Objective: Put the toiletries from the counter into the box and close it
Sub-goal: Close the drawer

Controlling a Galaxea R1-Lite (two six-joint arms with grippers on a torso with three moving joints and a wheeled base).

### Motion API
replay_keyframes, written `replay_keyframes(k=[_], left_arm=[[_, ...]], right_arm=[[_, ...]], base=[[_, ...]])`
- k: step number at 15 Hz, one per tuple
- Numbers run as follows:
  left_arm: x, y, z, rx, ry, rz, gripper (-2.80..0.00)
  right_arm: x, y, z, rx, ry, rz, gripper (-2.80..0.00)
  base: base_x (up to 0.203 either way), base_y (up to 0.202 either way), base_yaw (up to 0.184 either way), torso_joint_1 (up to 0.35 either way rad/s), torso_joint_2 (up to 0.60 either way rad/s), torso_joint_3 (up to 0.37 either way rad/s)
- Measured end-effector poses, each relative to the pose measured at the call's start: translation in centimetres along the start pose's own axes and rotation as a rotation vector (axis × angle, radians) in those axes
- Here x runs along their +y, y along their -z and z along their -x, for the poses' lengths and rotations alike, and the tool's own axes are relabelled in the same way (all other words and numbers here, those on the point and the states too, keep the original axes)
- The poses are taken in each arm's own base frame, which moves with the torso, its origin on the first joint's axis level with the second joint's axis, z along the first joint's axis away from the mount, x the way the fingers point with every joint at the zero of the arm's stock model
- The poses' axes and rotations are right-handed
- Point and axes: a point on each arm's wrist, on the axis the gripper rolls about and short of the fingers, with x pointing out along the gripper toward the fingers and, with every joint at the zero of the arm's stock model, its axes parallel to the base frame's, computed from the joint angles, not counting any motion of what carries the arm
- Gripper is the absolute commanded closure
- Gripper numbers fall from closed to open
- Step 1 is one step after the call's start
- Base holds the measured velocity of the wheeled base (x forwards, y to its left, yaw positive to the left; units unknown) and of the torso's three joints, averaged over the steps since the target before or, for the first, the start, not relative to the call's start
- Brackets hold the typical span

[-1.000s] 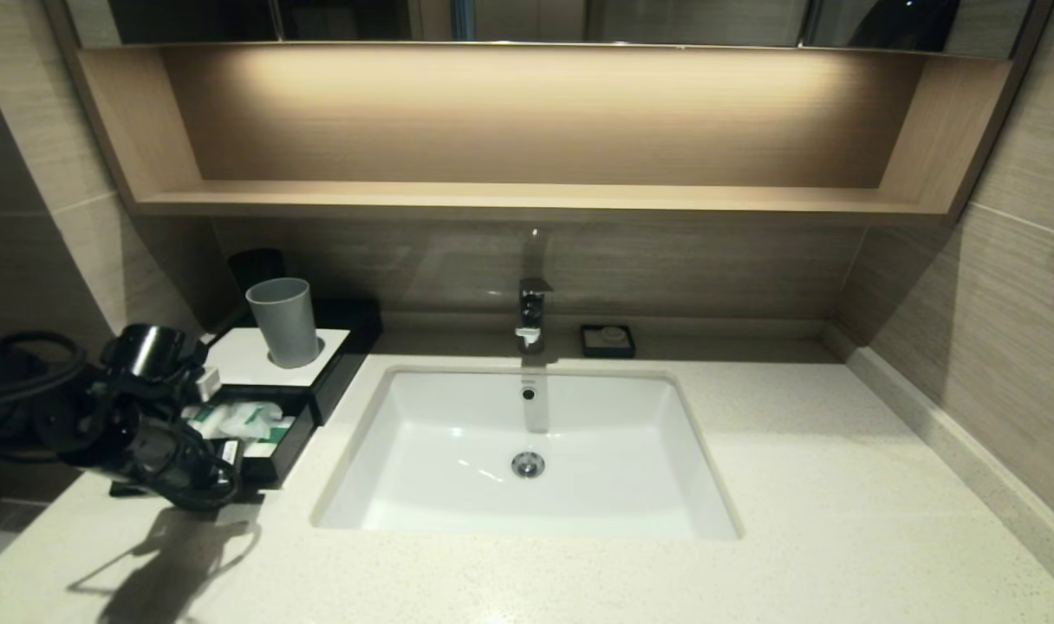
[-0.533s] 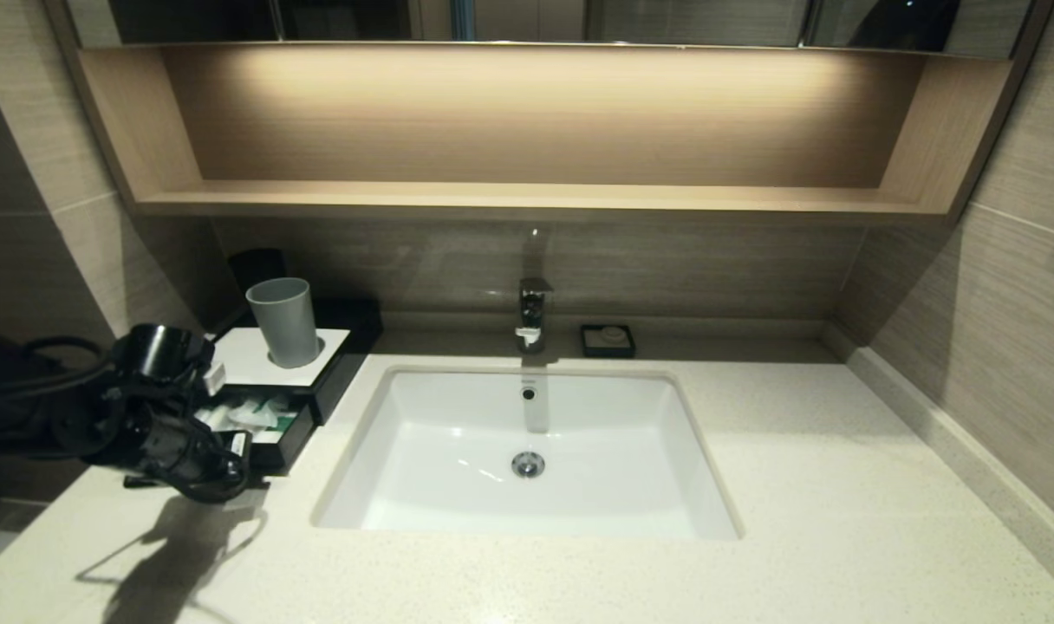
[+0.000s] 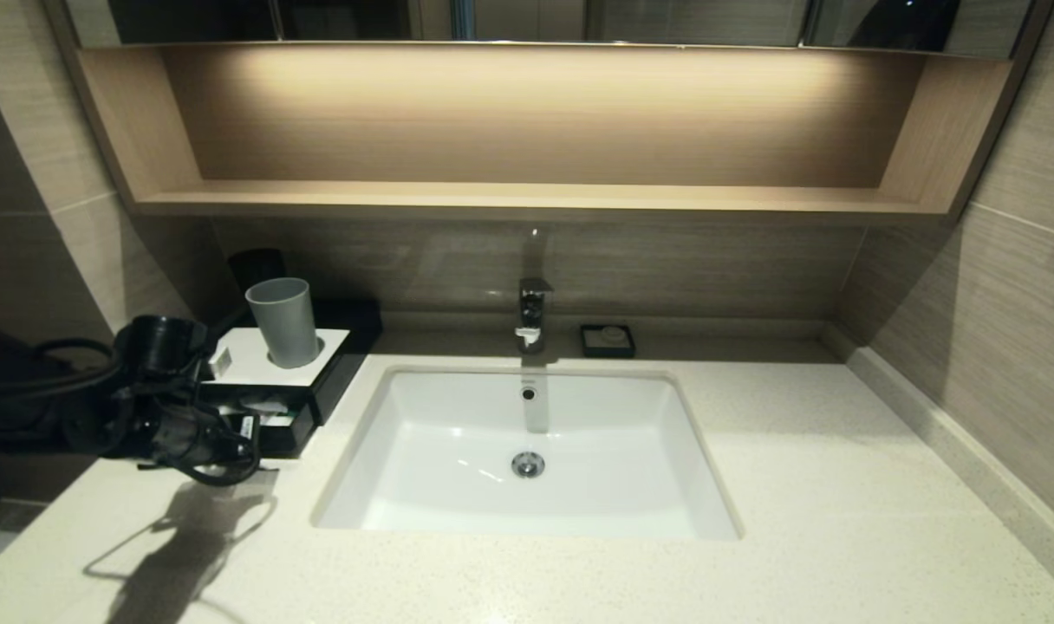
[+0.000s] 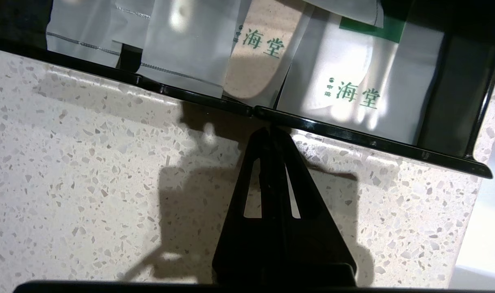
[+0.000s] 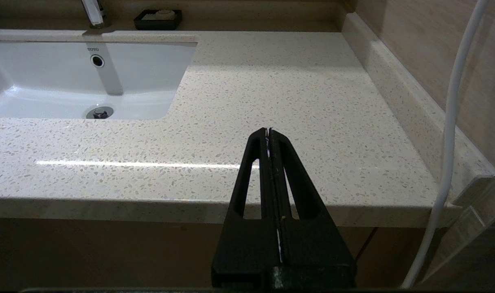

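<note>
Worktop (image 3: 839, 485): pale cream, fine brown/grey speckle. Sink (image 3: 527, 451) glossy white, chrome drain. Box (image 3: 271, 386) gloss black, white top panel; grey cup (image 3: 284, 321) on it. Sachets (image 4: 353, 81) in drawer translucent white, green print and green label. Both grippers (image 4: 272, 132) (image 5: 268, 130) matte black. Soap dish (image 3: 608, 340) black. Shelf (image 3: 527, 199) light wood grain.

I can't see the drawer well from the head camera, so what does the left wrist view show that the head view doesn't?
Only the left wrist view shows the shut left tool tip at the drawer front edge, and the packets inside with green print. Only the head view shows the cup standing on the box top and the shelf. Both show the speckled counter and the partly open drawer.
</note>
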Motion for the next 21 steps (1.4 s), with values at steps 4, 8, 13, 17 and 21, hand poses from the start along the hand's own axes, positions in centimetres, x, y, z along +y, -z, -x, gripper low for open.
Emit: replay_keyframes(k=[4,8,13,17,21], left_arm=[[-0.6,-0.4,-0.1,-0.042,0.013,-0.006,0.0],[-0.7,-0.9,-0.1,-0.093,0.019,-0.004,0.0],[-0.9,-1.3,-0.5,-0.143,0.025,0.002,0.0],[-1.0,-1.4,-0.8,-0.157,0.027,0.001,0.0],[-1.1,-1.6,-1.1,-0.185,0.029,0.004,0.0]], right_arm=[[0.0,0.0,0.0,0.0,0.0,0.0,0.0],[0.0,0.0,0.0,0.0,0.0,0.0,0.0],[0.0,0.0,0.0,0.0,0.0,0.0,0.0],[0.0,0.0,0.0,0.0,0.0,0.0,0.0],[0.0,0.0,0.0,0.0,0.0,0.0,0.0]], base=[[0.0,0.0,0.0,0.0,0.0,0.0],[0.0,0.0,0.0,0.0,0.0,0.0],[0.0,0.0,0.0,0.0,0.0,0.0],[0.0,0.0,0.0,0.0,0.0,0.0],[0.0,0.0,0.0,0.0,0.0,0.0]])
